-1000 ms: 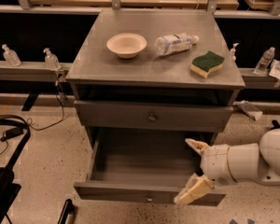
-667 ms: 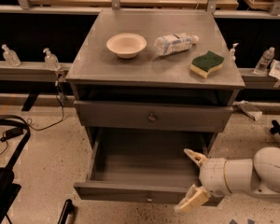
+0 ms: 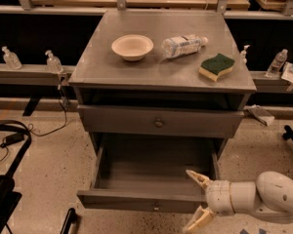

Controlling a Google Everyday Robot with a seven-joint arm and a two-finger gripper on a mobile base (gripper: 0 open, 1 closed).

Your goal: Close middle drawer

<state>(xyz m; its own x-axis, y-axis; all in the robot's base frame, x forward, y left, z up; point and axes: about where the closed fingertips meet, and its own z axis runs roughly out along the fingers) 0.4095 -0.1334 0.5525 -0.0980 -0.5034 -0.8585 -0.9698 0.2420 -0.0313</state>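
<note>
Gripper (image 3: 195, 201) is lower now than a second ago. It has dropped from above the drawer's right wall to the level of the front panel and slid a touch left, and the arm (image 3: 263, 199) has sunk toward the bottom right of the view with it. The fingers (image 3: 199, 178) are spread wide with nothing between them. The upper one reaches over the panel's top edge near the right end and the lower one hangs below the panel. I can't tell if either is touching yet. The middle drawer (image 3: 122, 200) hasn't budged. It's pulled well out of the cabinet with its inside bare, and its knob (image 3: 156, 207) faces me low at centre, left of the gripper. So I read this as lining up for the push, with nothing closed so far. The arm comes in from the right, roughly level, forearm lying almost flat, wrist pointing left at the panel's right end. Above, the top drawer (image 3: 136, 121) sits shut. On the cabinet top are a bowl (image 3: 132, 47), a bottle (image 3: 183, 45) on its side and a sponge (image 3: 217, 66), all well clear of my work.
</note>
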